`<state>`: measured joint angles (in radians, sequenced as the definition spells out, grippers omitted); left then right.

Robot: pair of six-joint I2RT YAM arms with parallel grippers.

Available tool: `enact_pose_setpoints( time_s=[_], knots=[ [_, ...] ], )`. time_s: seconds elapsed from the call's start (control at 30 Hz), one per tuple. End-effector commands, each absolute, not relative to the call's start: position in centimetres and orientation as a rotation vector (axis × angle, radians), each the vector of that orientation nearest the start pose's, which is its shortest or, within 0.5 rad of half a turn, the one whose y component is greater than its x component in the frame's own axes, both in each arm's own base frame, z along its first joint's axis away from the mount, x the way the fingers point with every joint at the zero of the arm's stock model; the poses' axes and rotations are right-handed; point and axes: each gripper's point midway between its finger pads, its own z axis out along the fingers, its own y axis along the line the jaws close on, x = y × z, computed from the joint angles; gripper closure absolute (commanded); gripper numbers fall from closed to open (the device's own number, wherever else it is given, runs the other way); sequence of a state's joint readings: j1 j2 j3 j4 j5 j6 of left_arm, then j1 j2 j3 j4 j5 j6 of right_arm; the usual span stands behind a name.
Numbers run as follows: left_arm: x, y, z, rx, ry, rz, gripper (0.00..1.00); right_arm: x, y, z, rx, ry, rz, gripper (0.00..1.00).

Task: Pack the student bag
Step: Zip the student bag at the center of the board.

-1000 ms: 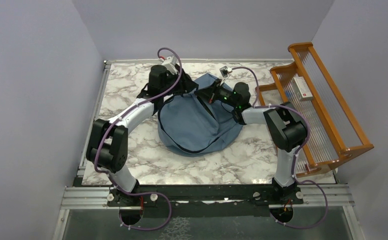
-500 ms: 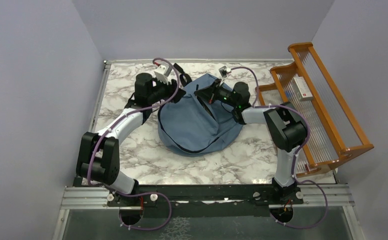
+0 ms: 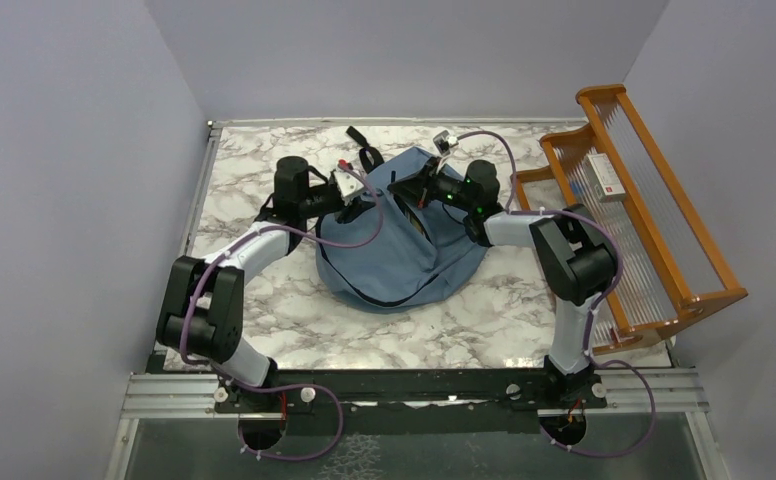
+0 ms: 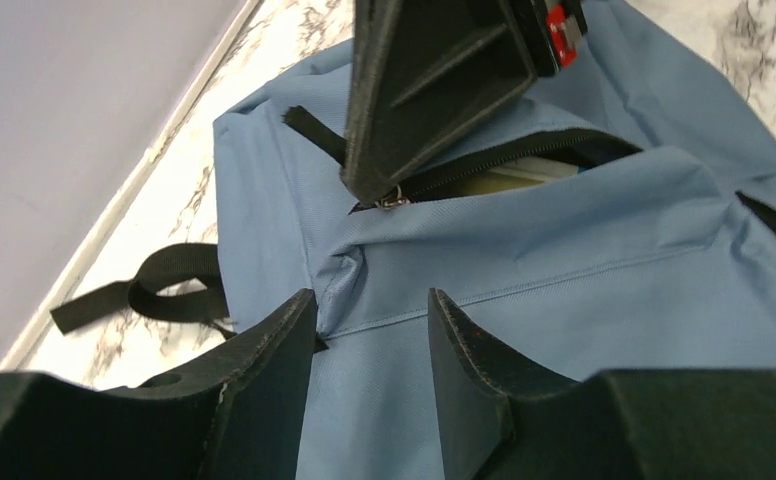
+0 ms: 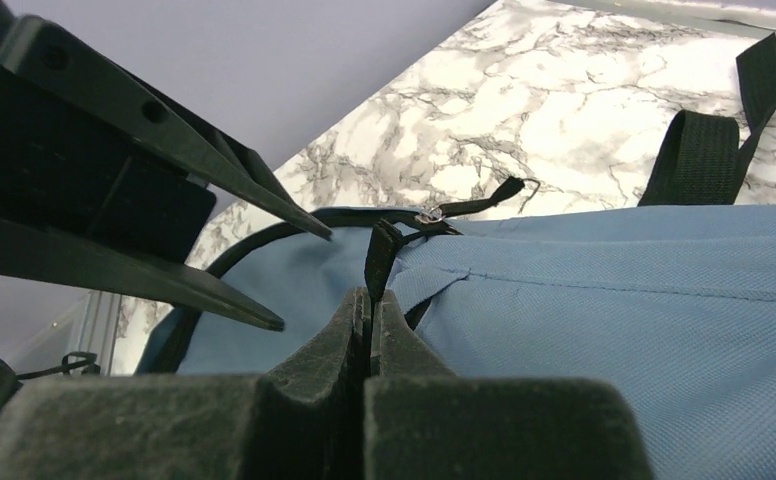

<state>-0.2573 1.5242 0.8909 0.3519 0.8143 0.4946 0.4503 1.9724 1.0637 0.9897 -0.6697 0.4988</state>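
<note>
The student bag (image 3: pixel 394 255) lies slumped in the middle of the marble table (image 3: pixel 264 300). At its far left edge the left gripper (image 4: pixel 372 305) hovers half open over the blue fabric (nothing between its fingers). Facing it, the right gripper (image 5: pixel 369 300) is clamped tight on a black zipper tab (image 5: pixel 380 255).

Fixed overhead camera looks down from high behind the near edge, wide enough to hold the whole grey-veined white marble table (image 3: pixel 264 290) and the soft dusty-blue fabric backpack (image 3: pixel 394 250); left wrist camera sits low and close, looking over the left gripper (image 4: pixel 372 300) at the bag's black zipper (image 4: pixel 484 165); right wrist camera, nearer still, skims the fabric from the opposite side past the right gripper (image 5: pixel 369 300); each wrist view catches the other's gripper.
</note>
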Motion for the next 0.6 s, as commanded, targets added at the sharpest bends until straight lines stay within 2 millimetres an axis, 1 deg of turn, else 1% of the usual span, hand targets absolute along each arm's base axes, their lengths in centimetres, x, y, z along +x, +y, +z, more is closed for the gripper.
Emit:
enact_pose_setpoints(
  time_s=[0.0,0.13,0.2,0.4,0.57],
  knots=[
    [38.7,-23.4,18.7,1.346,1.199,-0.567,0.55,41.2,33.9,20.9,-0.594,1.472,1.224,1.0],
    [39.3,-23.7,16.9,1.445,1.21,-0.551,0.57,41.2,33.8,21.0,-0.595,1.468,1.221,0.99],
    [39.9,-23.6,16.7,1.449,1.219,-0.528,0.57,41.2,33.8,20.9,-0.594,1.47,1.221,1.0],
    [42.1,-23.7,17.7,1.388,1.207,-0.473,0.58,41.2,33.9,20.7,-0.597,1.477,1.224,0.99],
    [42.5,-24.5,17.9,1.381,1.201,-0.505,0.58,41.1,33.9,20.7,-0.606,1.477,1.223,0.99]
  ],
)
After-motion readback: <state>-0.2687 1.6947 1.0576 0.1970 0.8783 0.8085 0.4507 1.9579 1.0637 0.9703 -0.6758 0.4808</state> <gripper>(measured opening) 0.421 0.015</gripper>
